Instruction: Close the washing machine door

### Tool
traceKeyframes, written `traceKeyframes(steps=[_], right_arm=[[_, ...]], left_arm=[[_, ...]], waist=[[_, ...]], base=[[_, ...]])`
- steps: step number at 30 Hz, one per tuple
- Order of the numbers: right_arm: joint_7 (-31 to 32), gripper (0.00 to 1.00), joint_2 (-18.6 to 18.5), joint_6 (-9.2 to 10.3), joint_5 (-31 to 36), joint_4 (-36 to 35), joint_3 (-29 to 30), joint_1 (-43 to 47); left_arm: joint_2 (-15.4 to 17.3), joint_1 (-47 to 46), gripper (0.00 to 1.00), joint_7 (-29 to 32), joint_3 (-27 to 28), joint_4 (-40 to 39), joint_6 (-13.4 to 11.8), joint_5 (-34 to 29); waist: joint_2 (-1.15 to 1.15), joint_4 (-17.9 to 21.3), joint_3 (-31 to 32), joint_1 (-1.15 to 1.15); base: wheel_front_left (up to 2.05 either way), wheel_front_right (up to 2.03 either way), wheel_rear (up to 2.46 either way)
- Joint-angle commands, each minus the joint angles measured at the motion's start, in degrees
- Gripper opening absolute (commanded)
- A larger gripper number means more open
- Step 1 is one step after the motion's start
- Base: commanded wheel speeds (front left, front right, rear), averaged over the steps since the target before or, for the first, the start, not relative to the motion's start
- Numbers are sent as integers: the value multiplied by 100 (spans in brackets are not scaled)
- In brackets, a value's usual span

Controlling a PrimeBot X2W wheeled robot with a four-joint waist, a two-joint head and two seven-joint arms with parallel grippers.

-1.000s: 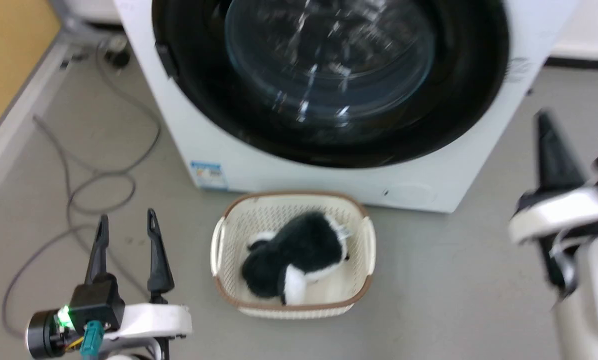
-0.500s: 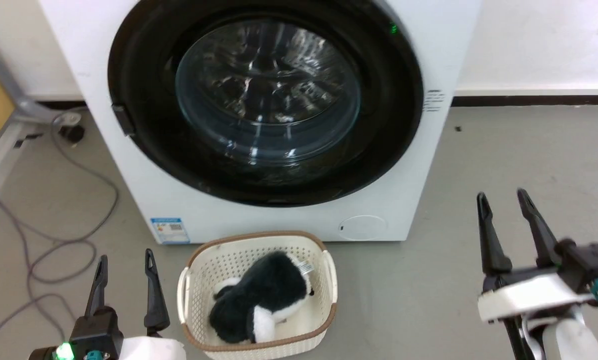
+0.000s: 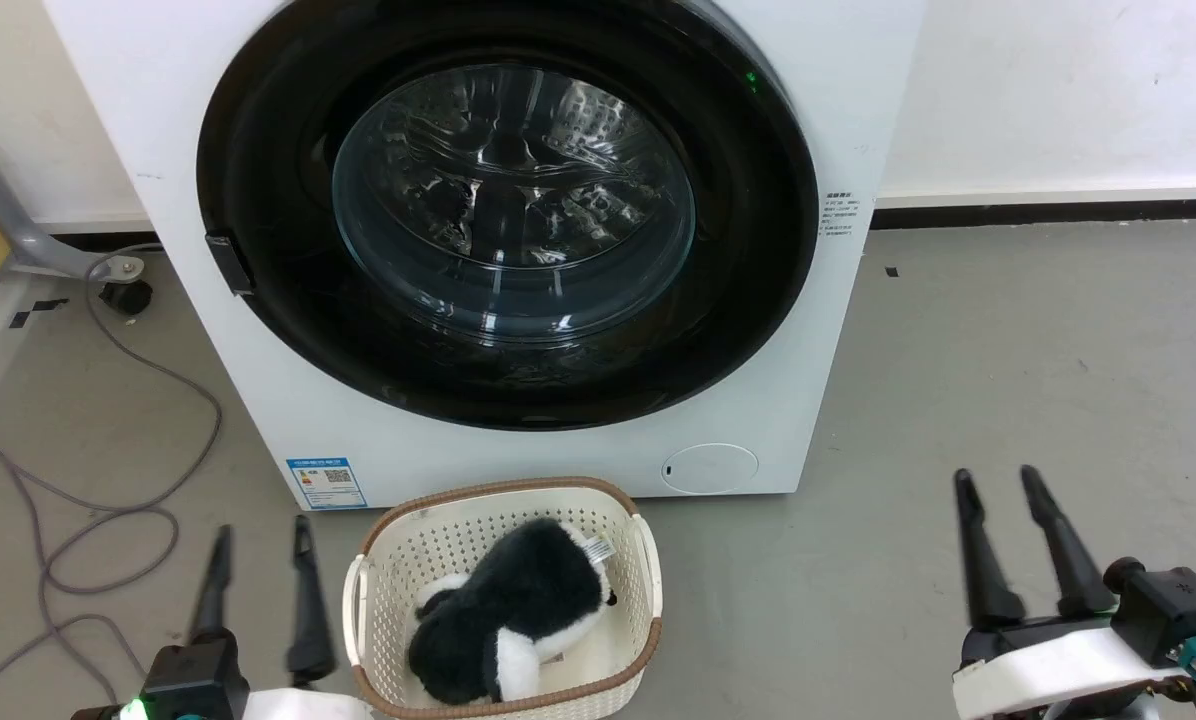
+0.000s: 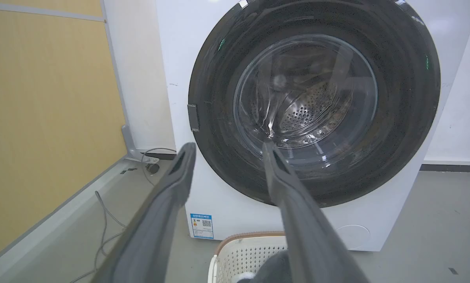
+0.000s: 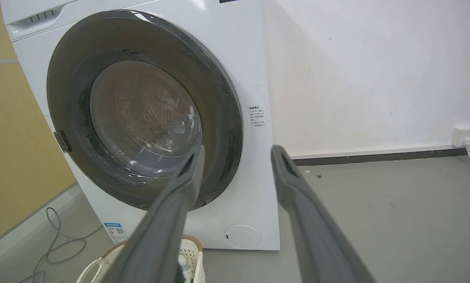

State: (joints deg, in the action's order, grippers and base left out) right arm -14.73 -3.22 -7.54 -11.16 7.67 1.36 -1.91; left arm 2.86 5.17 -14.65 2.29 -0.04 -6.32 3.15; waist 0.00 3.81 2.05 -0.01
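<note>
Closure looks done: the washing machine door [image 3: 508,210] is seated flush in the washing machine [image 3: 848,130]. Left end effector [image 3: 261,535] and right end effector [image 3: 996,478] are held low, fingers apart, no push needed.

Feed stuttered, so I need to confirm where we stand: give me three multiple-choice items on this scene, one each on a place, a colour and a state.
1. Where is the basket? A) on the floor in front of the washing machine B) on top of it C) inside the drum
2. What colours is the plush toy in it? A) red and yellow B) all blue C) black and white
3. How is the washing machine door? A) swung wide open B) shut flush with the front C) taken off

1 A: it stands before the machine's lower front. 2 C: dark fur, white patches. 3 B: its black rim lies flat against the white front.
</note>
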Motion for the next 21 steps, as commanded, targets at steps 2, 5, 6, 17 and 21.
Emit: traceKeyframes(steps=[2, 5, 6, 17, 21], right_arm=[[5, 0, 0, 0, 4, -4, 2, 0], [40, 0, 1, 0, 30, -22, -2, 5], [52, 0, 1, 0, 39, -28, -3, 6], [182, 0, 4, 1, 138, -96, -15, 23], [216, 0, 5, 1, 164, -114, -18, 28]], left_arm=[[0, -2, 0, 6, -2, -1, -3, -1], [0, -15, 0, 41, -7, -1, 12, -9], [0, -19, 0, 53, -9, -1, 17, -11], [0, -64, 0, 182, -29, 0, 73, -39], [0, -76, 0, 216, -35, 0, 88, -46]], waist=[[0, -1, -1, 1], [0, -10, -5, 1], [0, -13, -7, 1], [0, -47, -25, 1], [0, -56, -30, 1]], base=[[0, 0, 0], [0, 0, 0], [0, 0, 0], [0, 0, 0], [0, 0, 0]])
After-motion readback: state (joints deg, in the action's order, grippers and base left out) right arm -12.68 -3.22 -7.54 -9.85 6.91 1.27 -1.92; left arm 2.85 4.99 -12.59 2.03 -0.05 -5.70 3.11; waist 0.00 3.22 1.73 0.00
